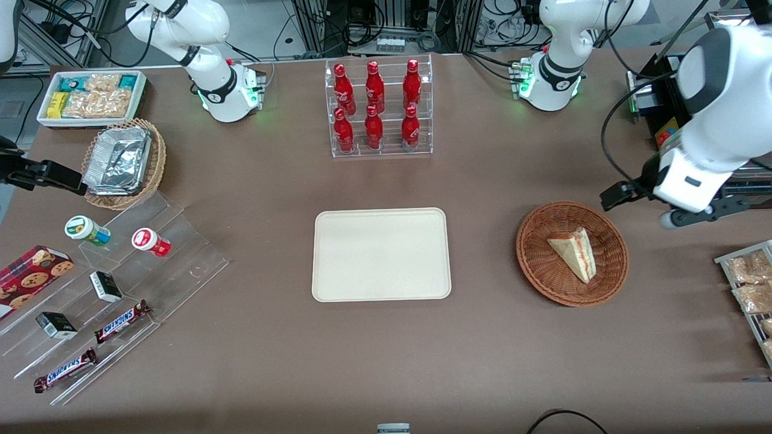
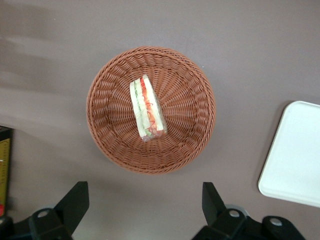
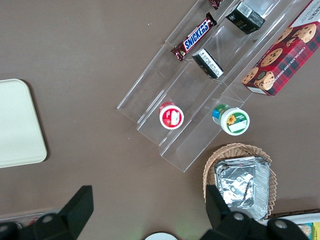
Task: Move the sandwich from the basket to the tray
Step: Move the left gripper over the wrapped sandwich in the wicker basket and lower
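The sandwich [image 1: 573, 253] [image 2: 146, 109], a white-bread wedge with red and yellowish filling at its cut edge, lies in the round reddish-brown wicker basket [image 1: 537, 265] [image 2: 110, 135]. The flat cream tray [image 1: 381, 254] [image 2: 295, 160] rests bare at the table's middle, beside the basket toward the parked arm's end. My gripper [image 1: 672, 205] [image 2: 145, 186] hangs open above the table just outside the basket's rim, toward the working arm's end and a little farther from the front camera. Nothing is between its fingers.
A clear rack of red bottles [image 1: 379, 108] stands farther from the front camera than the tray. A wire rack of snack packets [image 1: 751, 283] sits at the working arm's end. A stepped acrylic shelf [image 1: 114, 283], a tan foil basket [image 1: 123, 163] and a white bin [image 1: 90, 96] lie toward the parked arm's end.
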### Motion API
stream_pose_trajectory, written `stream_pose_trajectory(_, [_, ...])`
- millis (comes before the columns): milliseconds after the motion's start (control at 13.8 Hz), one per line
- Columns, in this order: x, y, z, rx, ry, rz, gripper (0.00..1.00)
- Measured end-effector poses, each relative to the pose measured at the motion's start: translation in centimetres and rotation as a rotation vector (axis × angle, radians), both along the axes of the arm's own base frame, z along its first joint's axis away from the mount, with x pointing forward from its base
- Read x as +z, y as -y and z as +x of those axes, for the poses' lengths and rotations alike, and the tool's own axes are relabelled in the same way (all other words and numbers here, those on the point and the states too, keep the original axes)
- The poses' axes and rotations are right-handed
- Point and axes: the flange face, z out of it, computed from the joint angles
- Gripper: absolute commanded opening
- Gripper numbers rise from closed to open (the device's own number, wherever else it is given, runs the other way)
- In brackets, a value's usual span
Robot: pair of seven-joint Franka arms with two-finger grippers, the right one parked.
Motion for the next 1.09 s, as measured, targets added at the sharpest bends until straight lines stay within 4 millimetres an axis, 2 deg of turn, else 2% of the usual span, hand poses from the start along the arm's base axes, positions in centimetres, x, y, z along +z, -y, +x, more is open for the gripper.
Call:
stream_pose_trajectory(727, [-11.8, -0.8, -0.7, 0.061, 0.032, 0.016, 1.00])
stream_pose_trajectory(1091, [-16.7, -0.9, 0.2, 0.191, 0.027, 0.013, 1.00])
